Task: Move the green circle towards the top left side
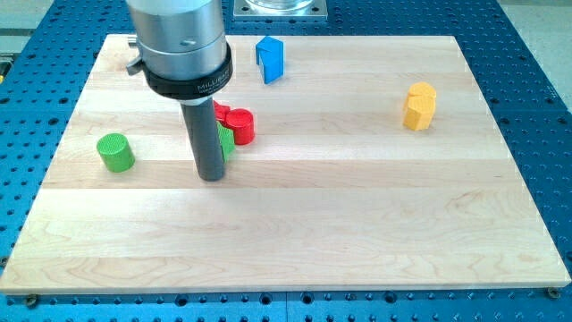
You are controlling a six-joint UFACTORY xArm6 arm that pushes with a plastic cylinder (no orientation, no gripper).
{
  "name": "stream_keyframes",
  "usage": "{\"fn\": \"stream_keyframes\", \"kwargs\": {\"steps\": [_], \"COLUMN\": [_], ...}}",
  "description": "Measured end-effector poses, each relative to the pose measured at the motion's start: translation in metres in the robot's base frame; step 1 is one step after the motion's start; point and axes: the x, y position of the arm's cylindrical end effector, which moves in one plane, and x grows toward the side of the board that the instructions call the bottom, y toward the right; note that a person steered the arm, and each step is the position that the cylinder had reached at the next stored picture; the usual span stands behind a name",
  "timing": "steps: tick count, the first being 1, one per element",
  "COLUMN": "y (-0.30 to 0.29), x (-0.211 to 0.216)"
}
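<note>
The green circle (115,152) is a short green cylinder on the wooden board (357,224), at the view's left. My tip (211,176) rests on the board to the right of the green circle, about a hundred pixels away and a little lower in the view. Right behind the rod, a second green block (227,139) shows only partly, its shape hidden. Touching it at the upper right is a red block (239,124), rounded in shape.
A blue block (270,58) stands near the view's top centre. A yellow block (418,105) with a rounded top sits at the view's right. The arm's grey housing (179,40) covers the board's upper left. A blue perforated table (536,89) surrounds the board.
</note>
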Motion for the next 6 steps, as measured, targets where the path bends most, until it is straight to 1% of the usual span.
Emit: {"fn": "stream_keyframes", "kwargs": {"steps": [1,2,3,4,5,6], "y": [-0.029,-0.106,-0.12,-0.09,-0.092,-0.129], "x": [0.038,0.055,0.005,-0.062,-0.098,-0.021]}}
